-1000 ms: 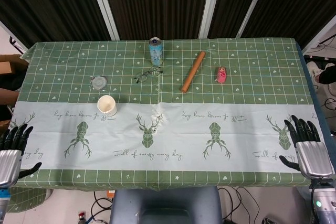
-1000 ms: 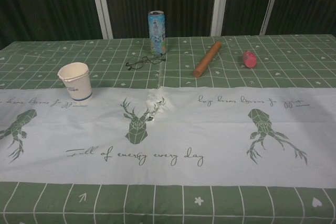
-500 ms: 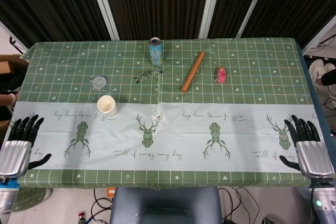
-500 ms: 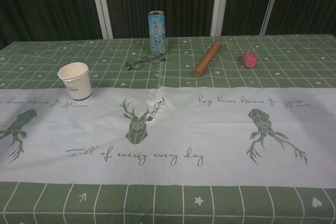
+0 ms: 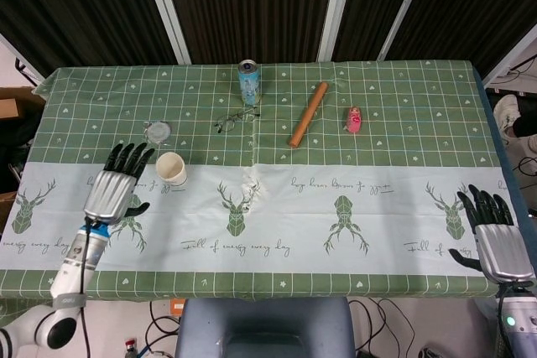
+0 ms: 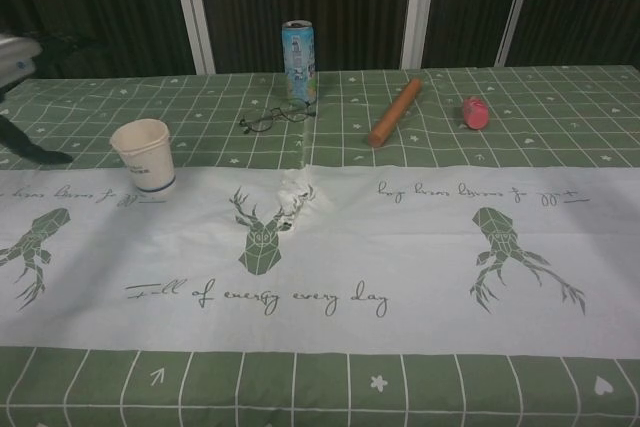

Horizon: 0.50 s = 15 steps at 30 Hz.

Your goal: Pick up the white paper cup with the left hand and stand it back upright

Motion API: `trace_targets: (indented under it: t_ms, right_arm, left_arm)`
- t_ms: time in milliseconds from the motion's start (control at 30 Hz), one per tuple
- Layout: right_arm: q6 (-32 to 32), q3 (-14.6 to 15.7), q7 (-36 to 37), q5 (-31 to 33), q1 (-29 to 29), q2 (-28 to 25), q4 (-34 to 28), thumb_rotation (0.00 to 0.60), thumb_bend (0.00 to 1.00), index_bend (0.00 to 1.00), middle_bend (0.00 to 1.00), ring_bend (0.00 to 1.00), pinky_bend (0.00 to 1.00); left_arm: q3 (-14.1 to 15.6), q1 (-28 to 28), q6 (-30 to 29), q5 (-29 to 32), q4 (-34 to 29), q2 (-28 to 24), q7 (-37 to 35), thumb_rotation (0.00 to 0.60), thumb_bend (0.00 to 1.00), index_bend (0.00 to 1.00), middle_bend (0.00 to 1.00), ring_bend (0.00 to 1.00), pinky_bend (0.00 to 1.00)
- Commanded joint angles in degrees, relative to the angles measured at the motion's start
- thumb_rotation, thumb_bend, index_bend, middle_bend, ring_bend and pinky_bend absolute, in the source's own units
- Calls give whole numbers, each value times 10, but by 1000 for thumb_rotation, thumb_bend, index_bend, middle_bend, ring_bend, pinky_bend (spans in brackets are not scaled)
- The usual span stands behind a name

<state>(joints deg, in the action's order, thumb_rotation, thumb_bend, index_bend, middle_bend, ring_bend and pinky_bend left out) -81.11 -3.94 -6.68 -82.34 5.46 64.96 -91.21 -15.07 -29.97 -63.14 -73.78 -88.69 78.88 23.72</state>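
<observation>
Counter (image 5: 277,232) seen covered in green-and-white deer cloth. Left hand (image 5: 112,190) held just left of white paper cup (image 5: 171,168), fingers (image 5: 126,157) spread wide, nothing held (likely staged for side grasp). Right hand (image 5: 495,236) parked at near right edge, fingers apart, empty. Cup seen already mouth-up at left of counter, but task appears still under way.

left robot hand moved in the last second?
Yes. In the head view the left robot hand has travelled from the table's left edge inward and forward, now just left of the white paper cup, fingers spread, not touching.
</observation>
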Motion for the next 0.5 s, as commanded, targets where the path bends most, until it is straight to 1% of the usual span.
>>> trace_targets:
  t_ms: [33, 67, 167, 300, 500]
  right_arm:
    - [5, -1, 5, 5, 1, 0, 4, 599, 3, 1, 1, 0, 1]
    - [6, -2, 7, 6, 2, 1, 6, 599, 3, 1, 3, 0, 1]
    - [7, -2, 8, 8, 2, 1, 8, 599, 3, 1, 2, 0, 1]
    - [10, -3, 10, 12, 3, 2, 12, 599, 2, 1, 3, 0, 1]
    - [17, -4, 15, 18, 5, 4, 19, 599, 2, 1, 2, 1, 2]
  left_arm:
    - [-28, -60, 52, 83, 33, 58, 74, 599, 3, 1, 0, 1, 2]
    - [-30, -71, 58, 102, 42, 69, 91, 599, 3, 1, 0, 1, 2]
    - [-29, -84, 57, 124, 47, 81, 111, 599, 2, 1, 0, 1, 1]
    - [-30, -115, 69, 162, 79, 112, 139, 599, 2, 1, 0, 1, 2]
    - [-26, -146, 72, 197, 114, 141, 168, 599, 2, 1, 0, 1, 2]
